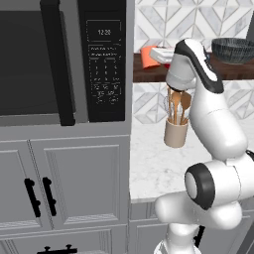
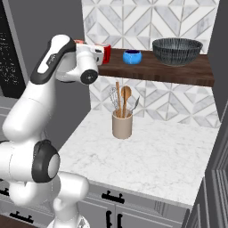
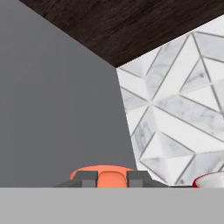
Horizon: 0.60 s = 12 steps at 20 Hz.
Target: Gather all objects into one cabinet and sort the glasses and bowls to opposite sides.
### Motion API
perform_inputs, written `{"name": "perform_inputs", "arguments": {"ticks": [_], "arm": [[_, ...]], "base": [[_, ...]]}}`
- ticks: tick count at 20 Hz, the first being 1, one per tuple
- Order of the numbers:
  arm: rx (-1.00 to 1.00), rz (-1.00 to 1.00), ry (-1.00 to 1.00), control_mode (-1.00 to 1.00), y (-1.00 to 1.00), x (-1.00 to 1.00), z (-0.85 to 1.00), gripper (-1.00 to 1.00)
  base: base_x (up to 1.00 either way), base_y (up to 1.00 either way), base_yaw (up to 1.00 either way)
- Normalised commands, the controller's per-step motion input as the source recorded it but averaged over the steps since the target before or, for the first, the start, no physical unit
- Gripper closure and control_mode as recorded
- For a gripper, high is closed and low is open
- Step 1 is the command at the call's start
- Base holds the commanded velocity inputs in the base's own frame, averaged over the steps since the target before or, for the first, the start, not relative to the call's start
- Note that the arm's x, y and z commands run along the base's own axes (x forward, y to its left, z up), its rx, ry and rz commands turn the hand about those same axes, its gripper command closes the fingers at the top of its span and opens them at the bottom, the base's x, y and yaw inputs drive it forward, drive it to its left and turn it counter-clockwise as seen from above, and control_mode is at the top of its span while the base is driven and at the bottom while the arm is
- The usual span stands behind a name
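Closest to the base, the marble counter (image 2: 151,156) carries a beige utensil holder (image 2: 122,125) with wooden spoons, which is no part of the job. Above it, the gripper (image 3: 111,180) reaches to the left end of the dark wooden shelf (image 2: 169,71), its fingers pressed together on the handle of the orange mug (image 3: 103,175), which sits at that end against the grey cabinet side. Just beside it stands the red mug (image 2: 106,52) with its white inside, then the small blue bowl (image 2: 132,56), and farthest right the wide dark bowl (image 2: 177,50). Judging by this, the step in hand is placing the orange mug on the mugs' side. Next, the fingers should part and the hand draw straight back, without nudging the red mug.
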Motion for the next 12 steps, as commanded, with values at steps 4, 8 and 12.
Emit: {"name": "perform_inputs", "arguments": {"ticks": [4, 8, 12], "arm": [[0.00, 0.00, 0.00, -1.00, 0.03, 0.02, -0.18, 1.00], [0.00, 0.00, 0.00, -1.00, 0.00, 0.00, -0.23, 1.00], [0.00, 0.00, 0.00, -1.00, 0.00, 0.03, -0.15, 1.00]], "base": [[0.00, 0.00, 0.00], [0.00, 0.00, 0.00], [0.00, 0.00, 0.00]]}}
